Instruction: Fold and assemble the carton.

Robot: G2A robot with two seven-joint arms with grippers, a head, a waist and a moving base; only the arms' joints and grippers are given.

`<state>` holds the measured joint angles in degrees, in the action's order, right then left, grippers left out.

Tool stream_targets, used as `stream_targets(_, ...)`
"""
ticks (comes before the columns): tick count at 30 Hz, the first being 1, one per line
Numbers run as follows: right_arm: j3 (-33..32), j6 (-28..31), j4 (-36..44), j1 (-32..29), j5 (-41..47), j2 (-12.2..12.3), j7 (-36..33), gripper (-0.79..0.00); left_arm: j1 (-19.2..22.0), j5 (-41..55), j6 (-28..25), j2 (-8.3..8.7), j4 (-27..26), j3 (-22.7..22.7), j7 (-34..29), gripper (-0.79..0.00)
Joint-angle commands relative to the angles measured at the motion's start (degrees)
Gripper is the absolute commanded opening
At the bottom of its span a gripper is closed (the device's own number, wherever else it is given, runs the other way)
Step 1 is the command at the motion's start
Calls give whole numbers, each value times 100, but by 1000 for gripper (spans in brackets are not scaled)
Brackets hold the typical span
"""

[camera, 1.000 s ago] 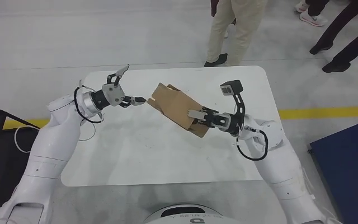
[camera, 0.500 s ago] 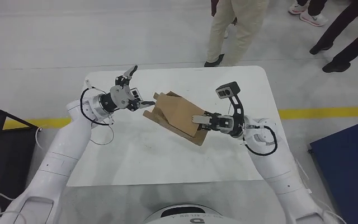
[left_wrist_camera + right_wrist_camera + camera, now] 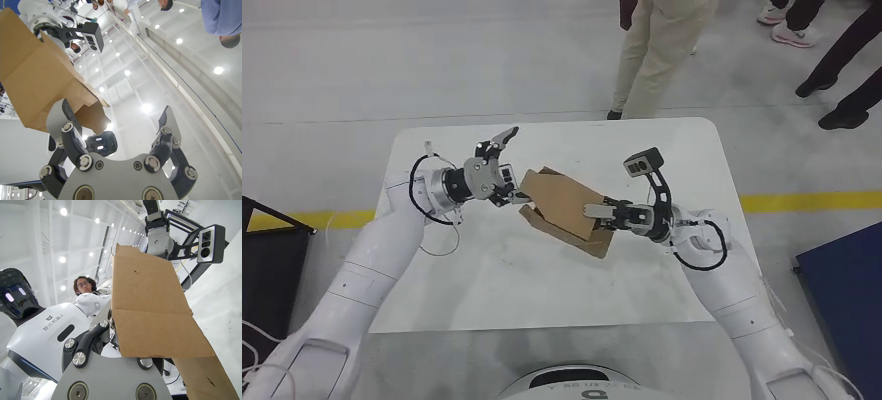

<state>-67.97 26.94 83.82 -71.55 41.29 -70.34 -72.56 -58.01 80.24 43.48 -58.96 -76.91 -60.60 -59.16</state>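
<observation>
A brown cardboard carton (image 3: 564, 203), partly folded, is held above the middle of the white table (image 3: 442, 290). My right gripper (image 3: 591, 212) is shut on the carton's right end. In the right wrist view the carton (image 3: 149, 306) rises from the right gripper (image 3: 116, 330), with one finger (image 3: 101, 321) beside the panel and the other hidden behind it. My left gripper (image 3: 516, 166) is open at the carton's left end. In the left wrist view one finger (image 3: 65, 111) lies against a crumpled flap of the carton (image 3: 37, 75), and the left gripper (image 3: 116, 114) holds nothing.
Bare tabletop lies in front of and to the left of the carton. Off the table, a dark blue object (image 3: 842, 300) stands on the floor at the right and a black item (image 3: 267, 270) at the left.
My left arm has moved slightly right, its open gripper staying beside the carton's left end. The carton, held by the right gripper, shifted slightly and tilted.
</observation>
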Motion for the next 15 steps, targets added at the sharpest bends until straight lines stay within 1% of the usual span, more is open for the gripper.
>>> stream_targets(1, 28, 1, -1, 13, 20, -2, -32, -785, 23, -21, 9, -17, 20, 44, -16, 0)
stream_targets(9, 151, -34, 37, 66, 164, -17, -102, -785, 167, -158, 107, -83, 76, 245, -57, 0)
stream_targets(15, 164, -29, -30, 97, 300, -23, -84, -785, 257, -139, 22, -65, 258, 49, -142, 0)
